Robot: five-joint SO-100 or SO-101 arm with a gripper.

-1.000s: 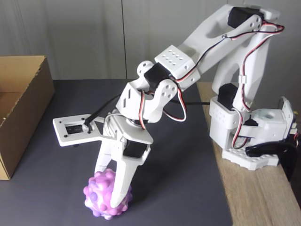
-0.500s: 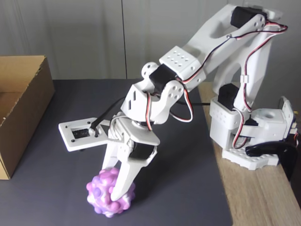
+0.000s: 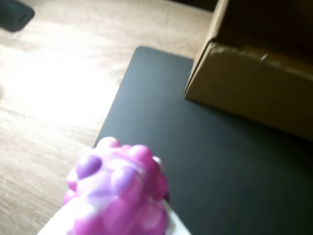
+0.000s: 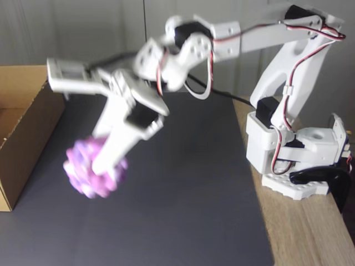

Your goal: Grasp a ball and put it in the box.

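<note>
Gripper: in the fixed view the gripper (image 4: 95,169) hangs above the mat, blurred, its two white fingers clamped on the ball.
Ball: the pink and purple ball (image 4: 92,167) is held between the fingers, clear of the mat, just to the right of the box in the fixed view; in the wrist view the ball (image 3: 117,191) sits at the bottom edge, bumpy and out of focus, with white finger parts on either side of it.
Box: the brown cardboard box (image 4: 25,124) stands at the left edge of the fixed view, open on top; in the wrist view the box (image 3: 254,73) is at the upper right, resting on the mat.
Mat: a dark mat (image 4: 188,210) covers the surface under the ball and the box.
Table: pale wood (image 4: 310,233) shows to the right of the mat, and the arm's white base (image 4: 294,160) stands on it.
</note>
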